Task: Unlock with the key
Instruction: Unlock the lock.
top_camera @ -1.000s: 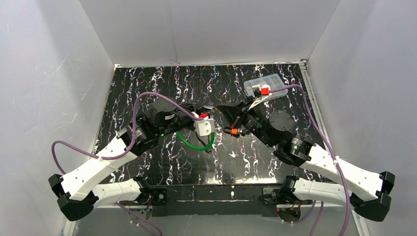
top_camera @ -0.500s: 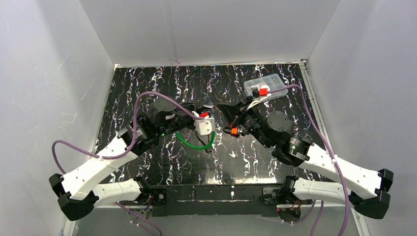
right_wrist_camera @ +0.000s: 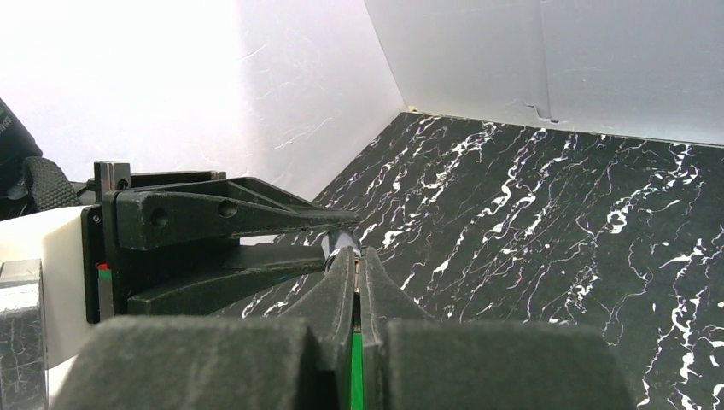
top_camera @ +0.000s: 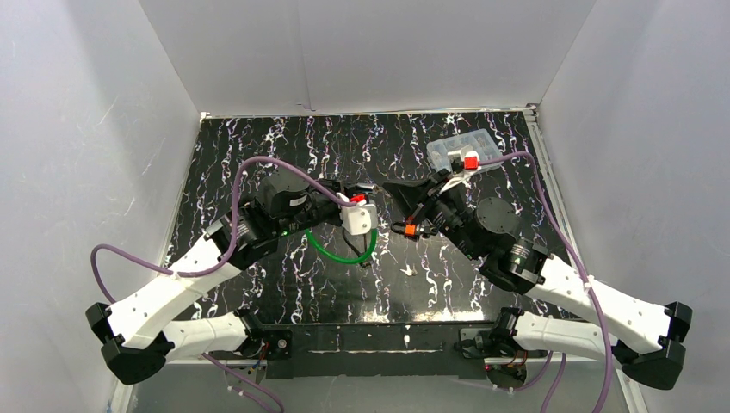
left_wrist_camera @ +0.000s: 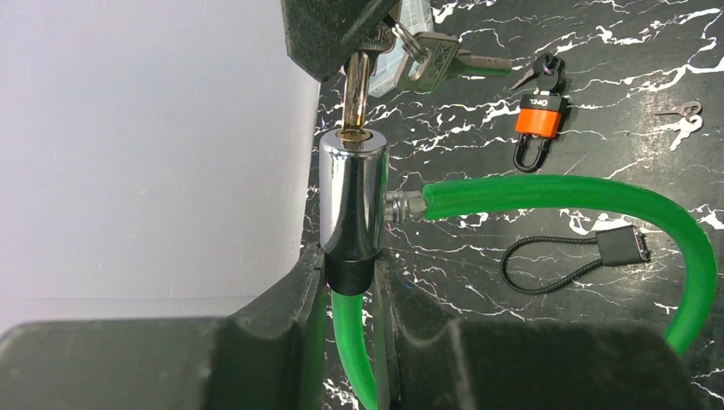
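The green cable lock's chrome cylinder (left_wrist_camera: 353, 201) lies nearly level, sticking out past the fingertips of my left gripper (left_wrist_camera: 350, 272), which is shut on the black collar just behind it. A silver key (left_wrist_camera: 357, 90) sits in the keyhole at the far end of the cylinder. My right gripper (right_wrist_camera: 354, 260) is shut on that key; in the left wrist view it shows as the black tip (left_wrist_camera: 333, 30) above the cylinder, with spare keys (left_wrist_camera: 435, 55) hanging from the ring. From above, the two grippers meet at mid-table (top_camera: 377, 191), and the green cable (top_camera: 344, 255) loops below them.
An orange padlock (left_wrist_camera: 538, 120) with black keys lies on the marbled black table, with a small black cable lock (left_wrist_camera: 589, 252) and a loose small key (left_wrist_camera: 683, 115) near it. A clear plastic box (top_camera: 465, 151) sits at the back right. White walls close in three sides.
Both arms have shifted only slightly. Both grips, and the key in the cylinder, look the same.
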Controlling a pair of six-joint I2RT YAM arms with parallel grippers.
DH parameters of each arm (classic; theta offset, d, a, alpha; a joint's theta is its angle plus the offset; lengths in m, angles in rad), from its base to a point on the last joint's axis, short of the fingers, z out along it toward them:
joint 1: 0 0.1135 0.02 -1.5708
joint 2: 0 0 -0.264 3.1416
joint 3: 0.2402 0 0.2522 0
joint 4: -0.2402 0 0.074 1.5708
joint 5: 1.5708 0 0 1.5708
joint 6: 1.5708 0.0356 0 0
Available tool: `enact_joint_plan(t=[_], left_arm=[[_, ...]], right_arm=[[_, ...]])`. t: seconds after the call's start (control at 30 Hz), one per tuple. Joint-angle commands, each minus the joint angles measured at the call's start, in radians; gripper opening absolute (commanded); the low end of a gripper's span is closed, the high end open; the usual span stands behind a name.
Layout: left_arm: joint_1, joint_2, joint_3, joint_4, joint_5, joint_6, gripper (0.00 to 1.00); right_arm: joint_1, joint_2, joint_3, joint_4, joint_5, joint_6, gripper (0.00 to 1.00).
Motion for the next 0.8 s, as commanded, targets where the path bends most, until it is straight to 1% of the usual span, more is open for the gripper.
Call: enact_joint_plan(t=[0.0,0.13,0.33,0.53,0.67,0.77], left_arm=[[-0.025,0.0,0.075,0.079,0.157,-0.008,0.0],[-0.026,0.008,0.074,0.094,0.164,-0.014,0.0],[-0.034,0.02,0.058,0.145,0.174,0.022,0.0],[-0.051,0.021,0.015,0.22,0.146,0.032,0.0],[-0.052,0.027,0.0,0.236,0.125,0.033,0.0],[-0.054,0.034,-0.005,0.255,0.112,0.034,0.0]], right_arm=[[0.005,0.021,0.01,0.015,-0.047,-0.011,0.01],[0.006,0.012,-0.013,0.03,-0.063,-0.014,0.01],[0.005,0.009,-0.043,0.063,-0.066,-0.01,0.01],[0.006,0.021,-0.067,0.086,-0.076,-0.004,0.01],[0.005,0.03,-0.069,0.096,-0.065,0.001,0.01],[0.005,0.045,-0.067,0.104,-0.086,0.015,0.01]])
